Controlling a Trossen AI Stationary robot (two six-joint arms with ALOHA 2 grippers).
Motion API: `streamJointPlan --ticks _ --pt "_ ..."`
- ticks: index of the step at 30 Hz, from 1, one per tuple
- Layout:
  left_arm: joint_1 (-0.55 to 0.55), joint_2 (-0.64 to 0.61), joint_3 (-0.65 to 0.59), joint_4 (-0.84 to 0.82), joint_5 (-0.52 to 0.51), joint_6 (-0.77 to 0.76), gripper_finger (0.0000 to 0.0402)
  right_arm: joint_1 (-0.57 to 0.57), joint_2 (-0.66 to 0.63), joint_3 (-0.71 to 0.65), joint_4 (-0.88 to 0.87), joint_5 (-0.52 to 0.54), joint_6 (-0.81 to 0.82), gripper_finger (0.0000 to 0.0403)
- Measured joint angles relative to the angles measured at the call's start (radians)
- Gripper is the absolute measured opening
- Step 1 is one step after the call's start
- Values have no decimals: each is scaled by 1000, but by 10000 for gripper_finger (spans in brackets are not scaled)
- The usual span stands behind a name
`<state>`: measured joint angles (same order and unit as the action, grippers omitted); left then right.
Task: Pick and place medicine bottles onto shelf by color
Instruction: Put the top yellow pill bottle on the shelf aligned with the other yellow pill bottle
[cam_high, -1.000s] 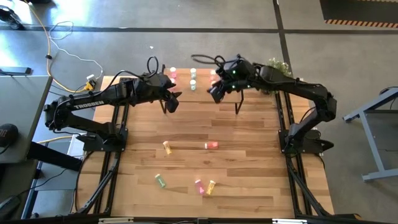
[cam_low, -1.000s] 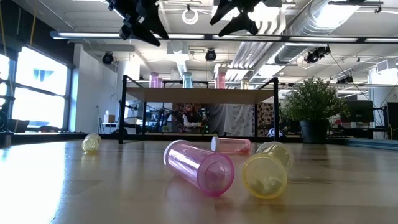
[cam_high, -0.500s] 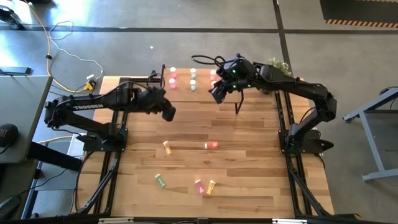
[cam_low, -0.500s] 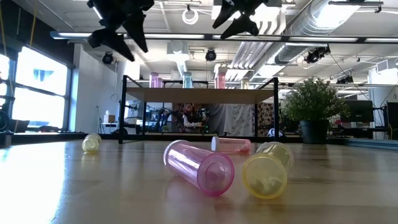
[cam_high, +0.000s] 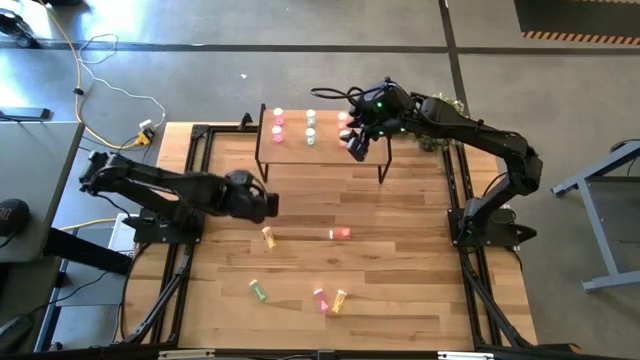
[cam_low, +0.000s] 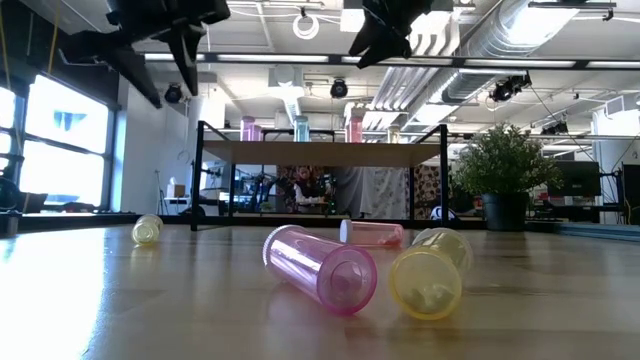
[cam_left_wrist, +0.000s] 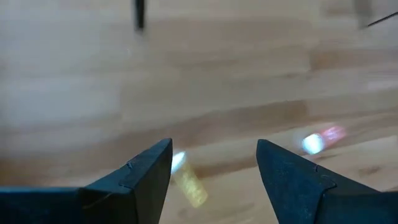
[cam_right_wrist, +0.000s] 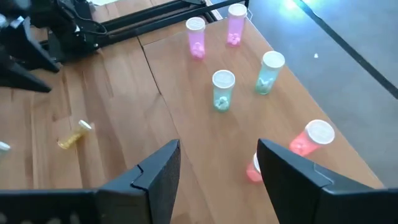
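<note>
The shelf (cam_high: 322, 140) stands at the table's far side with two pink (cam_right_wrist: 196, 37), two green (cam_right_wrist: 222, 90) and two red-orange (cam_right_wrist: 311, 137) medicine bottles upright on it. Several more bottles lie on their sides on the table: a yellow one (cam_high: 268, 237), a red-orange one (cam_high: 340, 233), a green one (cam_high: 258, 290), a pink one (cam_high: 320, 299) and another yellow one (cam_high: 339, 300). My left gripper (cam_high: 266, 206) hangs open above the table, just far-left of that first yellow bottle (cam_left_wrist: 186, 177). My right gripper (cam_high: 356, 150) hovers open over the shelf's right part, touching nothing.
The shelf's black legs (cam_high: 380, 172) stand on the tabletop. A potted plant (cam_low: 505, 175) sits at the far right corner. Bare wood lies between the shelf and the lying bottles. Cables (cam_high: 110, 95) run over the floor beyond the table's far left.
My left gripper has swung away from the shelf's front left leg toward the table's near edge and down, rolling its wrist, and now hangs by the yellow bottle. My right gripper has rolled a little above the shelf. No bottle has moved.
</note>
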<state>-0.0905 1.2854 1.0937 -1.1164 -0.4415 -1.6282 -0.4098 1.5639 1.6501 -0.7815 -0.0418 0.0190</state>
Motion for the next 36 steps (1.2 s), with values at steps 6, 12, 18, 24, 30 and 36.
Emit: streamJointPlan --ticks 6,12,18,24,30,36 --pt "-70 105 0 -9 34 -228 225 -10 0 0 0 0 -57 204" --pt "-107 210 0 29 78 -363 225 -9 1 -1 1 0 -115 204" --pt "-123 289 0 63 102 -448 225 -10 0 -1 9 0 -117 204" --pt "-130 360 0 100 142 -506 225 -10 0 -1 14 0 -114 204" --pt "-130 427 1 146 155 -519 225 -10 0 -1 15 0 -117 204" --pt "-130 485 1 157 193 -550 225 -10 0 -1 13 0 -117 204"
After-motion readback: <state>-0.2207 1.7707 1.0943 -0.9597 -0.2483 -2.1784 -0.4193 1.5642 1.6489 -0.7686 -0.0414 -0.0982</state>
